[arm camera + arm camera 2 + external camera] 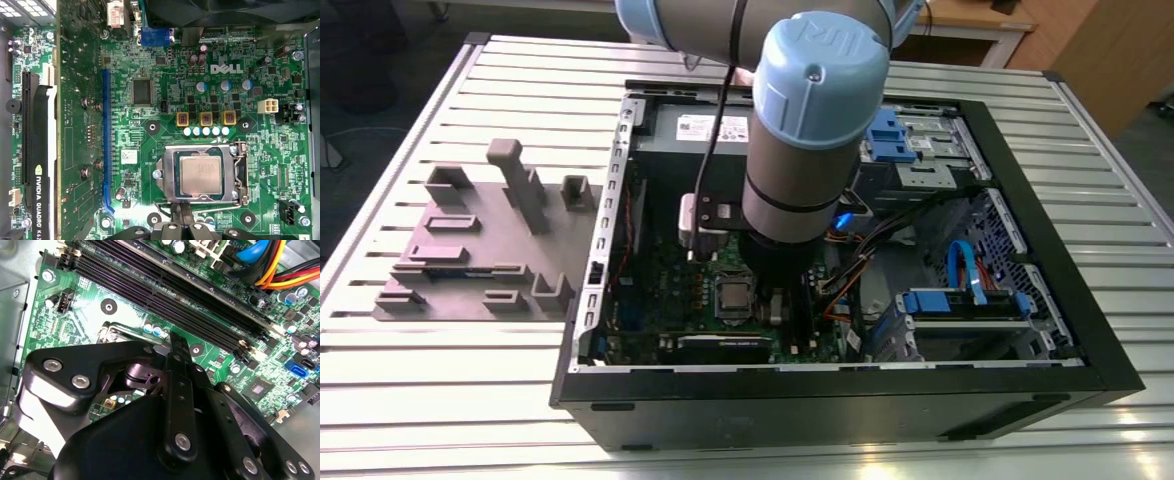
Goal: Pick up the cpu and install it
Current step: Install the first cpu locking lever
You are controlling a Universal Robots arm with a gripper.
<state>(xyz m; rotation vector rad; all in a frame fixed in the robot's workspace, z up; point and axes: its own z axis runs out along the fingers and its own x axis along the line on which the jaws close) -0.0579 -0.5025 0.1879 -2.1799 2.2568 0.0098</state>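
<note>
Exterior view: arm reaches into computer case (1014, 330) on slatted surface (454, 390); cpu (732, 297) lies in socket just below arm.

First wrist view: cpu (200, 174) sits inside socket frame (236, 172); risk: skewed seating bends pins.

Second wrist view: end effector (172, 347) near socket; closed, not holding anything.

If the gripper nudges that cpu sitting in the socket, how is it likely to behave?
The cpu looks flat and stiff, so it would probably not bend or tip. Its shiny metal top may be slippery. The socket frame around it would likely stop sideways sliding.
</note>
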